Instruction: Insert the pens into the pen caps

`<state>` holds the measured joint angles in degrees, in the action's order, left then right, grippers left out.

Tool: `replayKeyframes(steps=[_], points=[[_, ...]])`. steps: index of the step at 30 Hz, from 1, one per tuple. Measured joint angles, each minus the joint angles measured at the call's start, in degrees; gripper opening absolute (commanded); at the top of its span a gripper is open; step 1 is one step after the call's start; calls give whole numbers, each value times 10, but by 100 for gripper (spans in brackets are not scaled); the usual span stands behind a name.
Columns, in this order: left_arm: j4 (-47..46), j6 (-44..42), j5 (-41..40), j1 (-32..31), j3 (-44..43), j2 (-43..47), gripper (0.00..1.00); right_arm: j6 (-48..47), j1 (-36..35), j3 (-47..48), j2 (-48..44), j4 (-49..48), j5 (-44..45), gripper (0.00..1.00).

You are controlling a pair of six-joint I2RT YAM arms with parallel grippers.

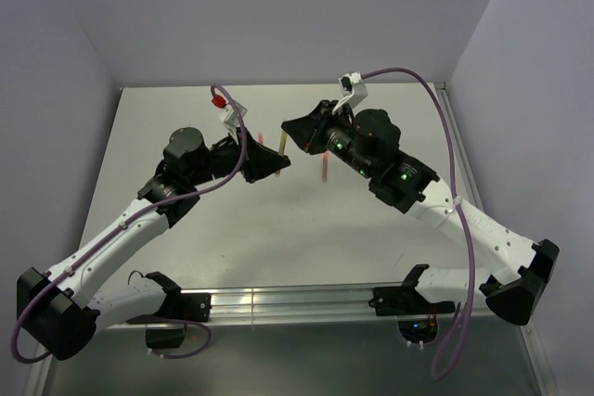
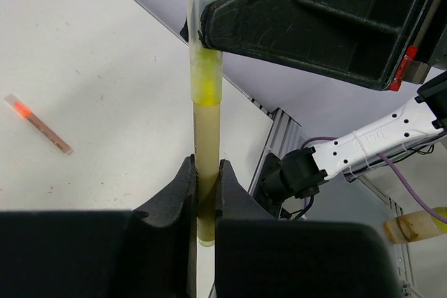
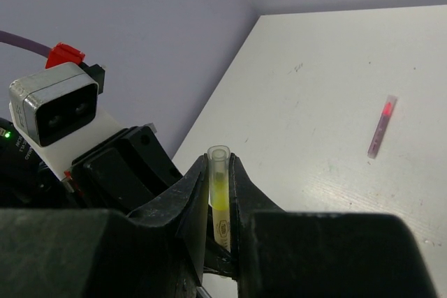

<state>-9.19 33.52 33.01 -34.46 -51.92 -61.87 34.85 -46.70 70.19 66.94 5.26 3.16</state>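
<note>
left pincer (image 2: 207, 197) clamped tight on tan pen (image 2: 207, 137), right pincer (image 3: 218, 190) squeezing yellow-green cap (image 3: 218, 162), tip inside cap. red pen (image 3: 382, 127) loose on desk (image 3: 328, 61)

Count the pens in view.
3. A tan pen sits in the left gripper, its cap in the right gripper. One red pen lies on the table right of them; a second red pen shows faintly by the left gripper. Others may be hidden.
</note>
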Motion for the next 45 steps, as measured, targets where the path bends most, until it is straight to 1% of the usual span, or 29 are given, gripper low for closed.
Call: replayKeyframes(steps=[2,3,7,15,27,31,33,35,36,38,39,40,45], points=[[3,0,-1,0,0,0,0,-1,1,-5,-3,-3,-4,1],[4,0,-2,-1,0,0,0,-2,2,-8,-4,-6,-7,2],[6,0,0,-2,0,-3,0,-3,3,-21,-10,-16,-8,18],[4,-1,3,-3,0,-11,0,-12,4,-23,-10,-13,-8,33],[4,-9,3,-13,0,-23,0,-19,3,-15,2,8,-10,37],[5,-13,3,-18,0,-25,0,-20,3,-8,7,17,-8,34],[5,-14,3,-19,-1,-25,0,-21,3,-8,8,20,-7,28],[5,-14,3,-21,-1,-25,0,-23,4,-7,9,25,-5,22],[5,-14,3,-21,-1,-25,0,-22,4,-5,10,27,-5,16],[5,-14,2,-21,-1,-25,0,-24,4,-3,12,29,-3,10],[5,-15,1,-21,-1,-25,0,-24,4,-2,13,30,-4,4],[5,-15,0,-21,-1,-25,0,-24,4,-2,13,30,-3,1],[10,-16,-9,-24,-4,-25,0,-24,4,-2,14,30,-3,0]])
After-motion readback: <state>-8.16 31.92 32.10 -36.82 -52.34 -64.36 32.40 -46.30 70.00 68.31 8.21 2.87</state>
